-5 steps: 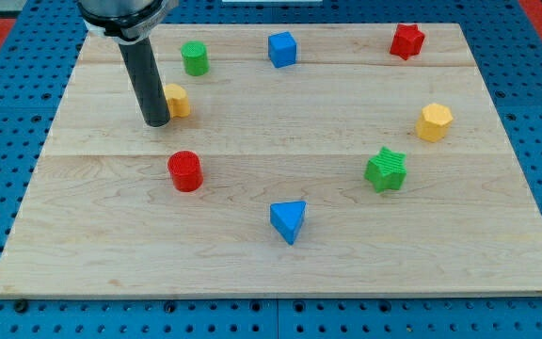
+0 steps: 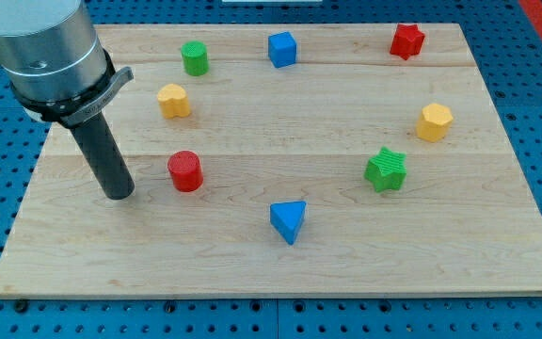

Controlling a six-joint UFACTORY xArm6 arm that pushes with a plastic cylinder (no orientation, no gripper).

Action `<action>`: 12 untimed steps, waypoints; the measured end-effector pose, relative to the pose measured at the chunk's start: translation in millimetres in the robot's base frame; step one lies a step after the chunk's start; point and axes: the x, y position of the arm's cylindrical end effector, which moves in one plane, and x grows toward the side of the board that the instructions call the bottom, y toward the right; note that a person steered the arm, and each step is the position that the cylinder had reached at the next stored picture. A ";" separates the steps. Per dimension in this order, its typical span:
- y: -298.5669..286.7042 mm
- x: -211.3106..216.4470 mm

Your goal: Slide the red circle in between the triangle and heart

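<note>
The red circle (image 2: 185,170) is a short red cylinder standing left of the board's middle. My tip (image 2: 118,194) rests on the board just to its left and slightly lower, a small gap away from it. The blue triangle (image 2: 288,220) lies toward the view's bottom, right of the red circle. The yellow heart (image 2: 173,100) sits above the red circle, toward the view's top left. The rod and arm body rise from the tip toward the view's top left.
A green cylinder (image 2: 194,58), a blue cube (image 2: 282,49) and a red star (image 2: 406,40) line the top edge. A yellow hexagon (image 2: 434,122) and a green star (image 2: 386,169) sit at the right. The wooden board (image 2: 252,273) lies on a blue pegboard.
My tip has moved from beside the yellow heart down and left to the left side of the red circle. No block has moved.
</note>
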 end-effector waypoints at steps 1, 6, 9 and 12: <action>18.3 0.1; 43.7 -10.6; 47.8 -44.6; 61.1 -32.8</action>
